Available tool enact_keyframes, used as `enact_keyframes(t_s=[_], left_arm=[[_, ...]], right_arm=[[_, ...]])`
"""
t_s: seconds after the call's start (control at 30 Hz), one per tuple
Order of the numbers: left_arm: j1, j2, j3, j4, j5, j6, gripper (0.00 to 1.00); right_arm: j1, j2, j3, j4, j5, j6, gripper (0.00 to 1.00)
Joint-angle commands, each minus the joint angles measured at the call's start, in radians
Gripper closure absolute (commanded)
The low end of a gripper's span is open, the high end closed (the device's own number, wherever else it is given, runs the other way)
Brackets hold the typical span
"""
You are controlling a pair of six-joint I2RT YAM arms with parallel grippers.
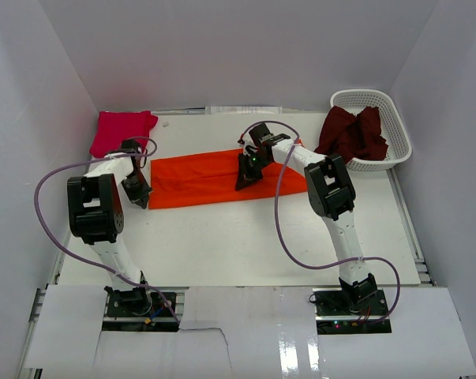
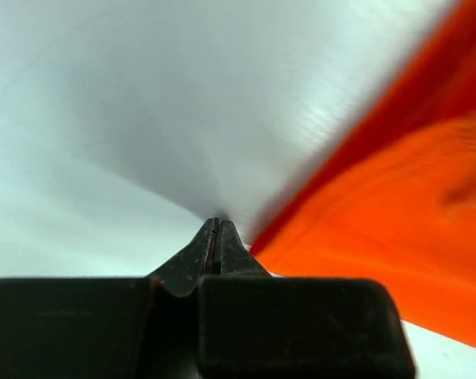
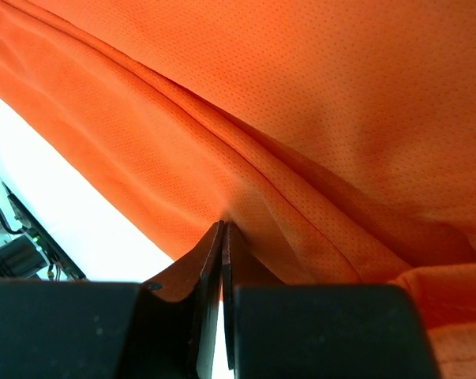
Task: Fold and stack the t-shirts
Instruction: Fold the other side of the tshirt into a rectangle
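Observation:
The orange t-shirt (image 1: 198, 180) lies as a long folded strip across the middle of the table. My left gripper (image 1: 140, 194) is shut at the strip's left end. In the left wrist view its tips (image 2: 216, 223) rest on bare table just beside the orange edge (image 2: 380, 213), with nothing between them. My right gripper (image 1: 246, 178) sits on the strip's middle. In the right wrist view its tips (image 3: 224, 226) are shut on a pinch of the orange cloth (image 3: 316, 118), and creases run out from them. The magenta t-shirt (image 1: 122, 131) lies folded at the back left. The maroon t-shirt (image 1: 352, 133) lies crumpled in the basket.
The white lattice basket (image 1: 399, 134) stands at the back right corner. White walls close in the table at the left, back and right. Bare tabletop (image 1: 238, 245) lies between the orange strip and the arm bases.

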Motion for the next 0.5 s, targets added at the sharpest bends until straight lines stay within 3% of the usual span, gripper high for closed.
enact_keyframes(t_s=[0.0, 0.17, 0.3, 0.37, 0.43, 0.47], left_arm=[[0.011, -0.064, -0.009, -0.039, -0.119, -0.027, 0.95], [0.011, -0.094, 0.063, -0.058, -0.107, -0.04, 0.95], [0.003, -0.105, 0.172, -0.058, 0.048, -0.034, 0.95], [-0.018, -0.087, 0.245, -0.062, 0.115, -0.034, 0.95], [-0.06, -0.073, 0.291, -0.076, 0.139, -0.033, 0.95], [-0.121, -0.058, 0.322, -0.078, 0.142, -0.035, 0.95]], right_arm=[[-0.005, -0.016, -0.026, -0.048, 0.064, -0.036, 0.92], [-0.005, -0.013, 0.0, -0.051, 0.056, -0.032, 0.92], [-0.004, -0.004, 0.069, -0.067, 0.037, -0.021, 0.92], [-0.005, -0.004, 0.117, -0.073, 0.011, -0.017, 0.85], [-0.005, -0.019, 0.146, -0.073, -0.009, -0.013, 0.68], [-0.007, -0.027, 0.161, -0.074, -0.014, -0.013, 0.65]])
